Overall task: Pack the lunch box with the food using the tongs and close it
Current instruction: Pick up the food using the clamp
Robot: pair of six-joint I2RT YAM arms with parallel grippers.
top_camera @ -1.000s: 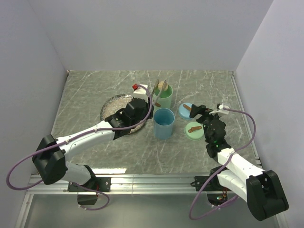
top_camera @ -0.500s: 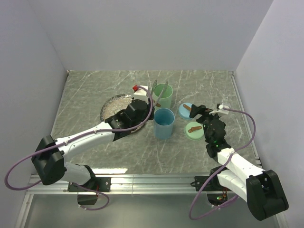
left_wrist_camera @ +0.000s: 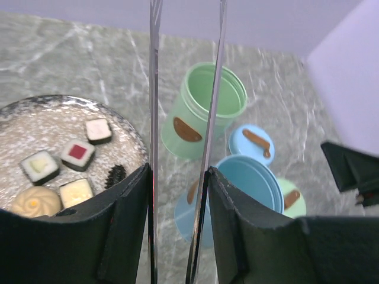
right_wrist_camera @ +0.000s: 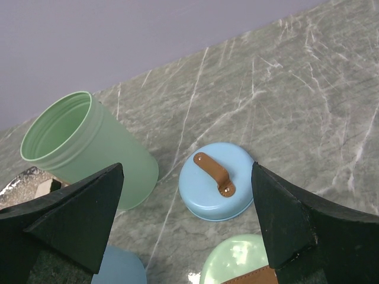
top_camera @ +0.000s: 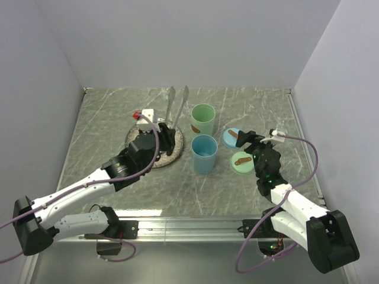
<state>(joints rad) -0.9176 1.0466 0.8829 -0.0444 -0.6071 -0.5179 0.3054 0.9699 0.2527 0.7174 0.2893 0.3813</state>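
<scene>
Left gripper (left_wrist_camera: 177,177) clamps the tongs (left_wrist_camera: 155,89), their 2 arms jutting forward beside the plate's (left_wrist_camera: 112,112) food (left_wrist_camera: 77,152); right gripper (right_wrist_camera: 188,177) gapes open.

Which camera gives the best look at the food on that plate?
The left wrist view: the food lies sharp on the plate. In the top view, the left gripper holding the tongs covers most of it; the right wrist view catches only the plate's edge.
</scene>
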